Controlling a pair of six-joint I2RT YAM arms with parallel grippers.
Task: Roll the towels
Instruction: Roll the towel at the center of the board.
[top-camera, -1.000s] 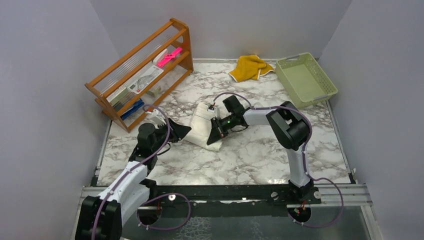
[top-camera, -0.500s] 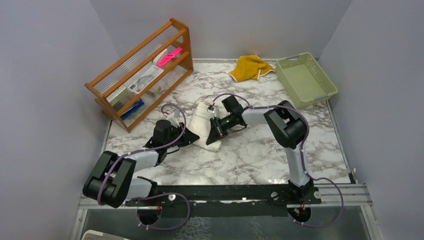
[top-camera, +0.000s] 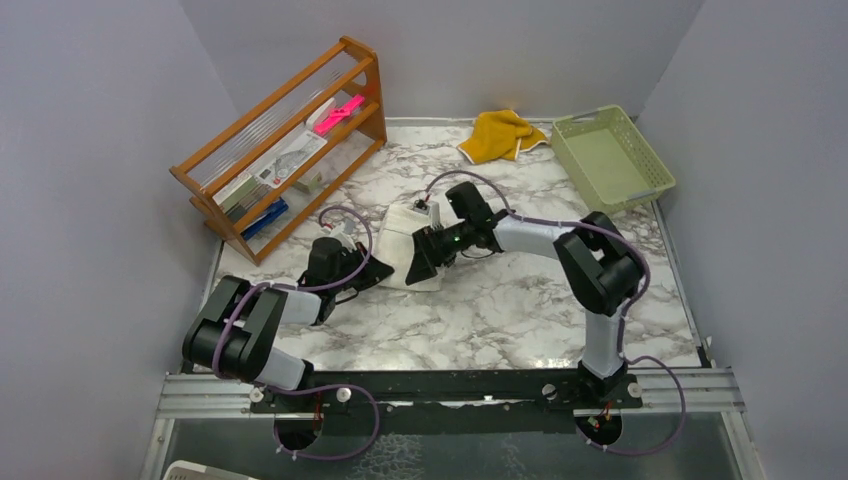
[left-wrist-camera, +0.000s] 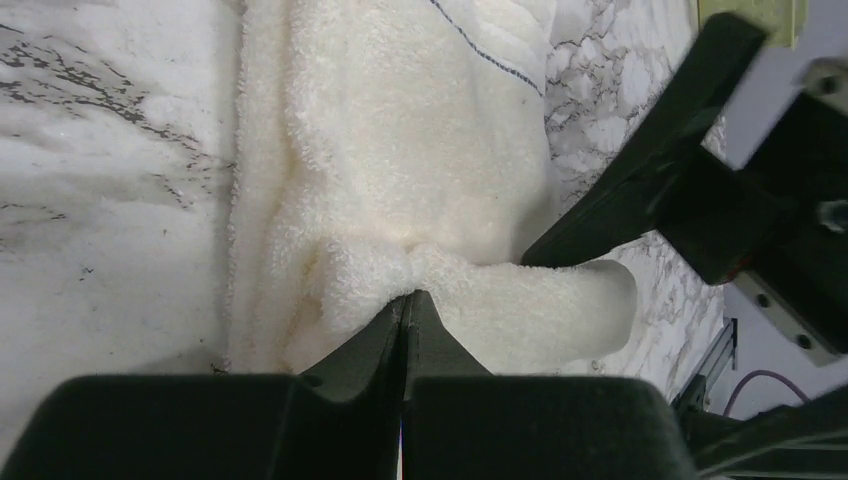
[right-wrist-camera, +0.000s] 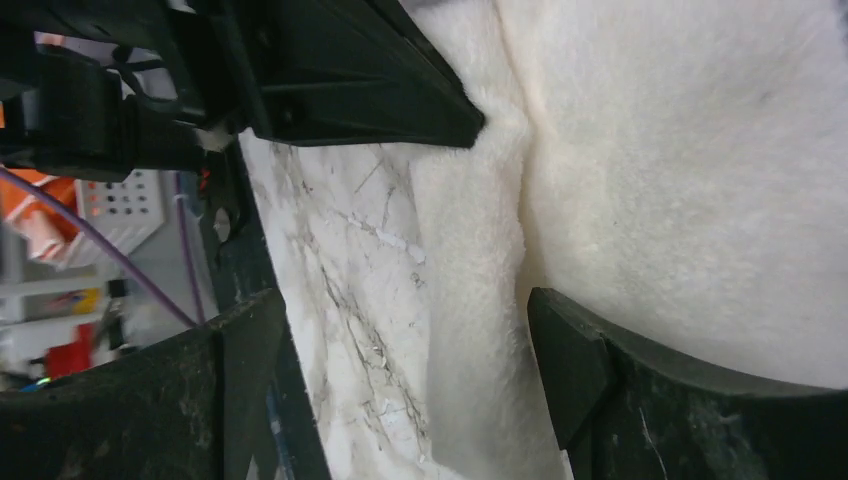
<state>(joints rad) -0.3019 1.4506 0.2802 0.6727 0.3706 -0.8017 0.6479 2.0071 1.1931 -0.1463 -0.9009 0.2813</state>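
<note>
The cream-white towel (top-camera: 398, 228) lies folded and bunched in the middle of the marble table (top-camera: 520, 300). At the towel's near-left edge my left gripper (top-camera: 382, 268) is shut. In the left wrist view its tips (left-wrist-camera: 405, 296) pinch a puckered fold of the cream towel (left-wrist-camera: 400, 150). My right gripper (top-camera: 418, 270) stands open over the towel's near edge. In the right wrist view the cream towel's (right-wrist-camera: 680, 180) edge runs between the spread fingers (right-wrist-camera: 570, 370). The mustard-yellow towel (top-camera: 500, 135) lies crumpled at the back, far from both grippers.
A wooden rack (top-camera: 285, 150) with books and a pink item stands at the back left. A pale green basket (top-camera: 610, 155) sits at the back right. Grey walls close in three sides. The two grippers are almost touching each other.
My left arm reached in to the cream towel's edge and shut on it. My right gripper, shut on the towel before, has opened and risen slightly.
</note>
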